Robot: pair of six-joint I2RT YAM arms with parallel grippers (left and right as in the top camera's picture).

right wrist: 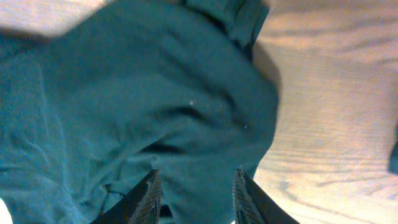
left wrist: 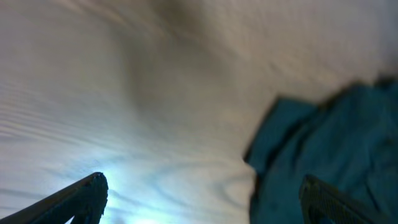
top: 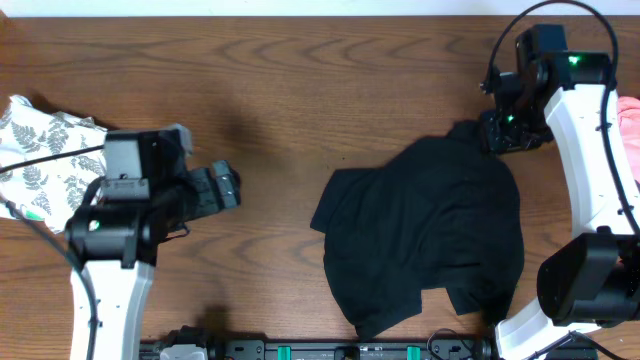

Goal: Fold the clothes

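Black garment lies crumpled on your wooden table, right of centre. Your right pincer sits at its far right corner, fingers partly parted over the cloth. Your left pincer hovers wide open above bare wood, between that garment and the white fern-print piece.

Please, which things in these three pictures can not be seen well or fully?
- Overhead: fern-print cloth cut off by the left edge; pink cloth by the right edge.
- Overhead: black garment, far corner, and the right jaws, hidden under the right wrist.
- Left wrist: whole picture blurred; fabric detail lost.
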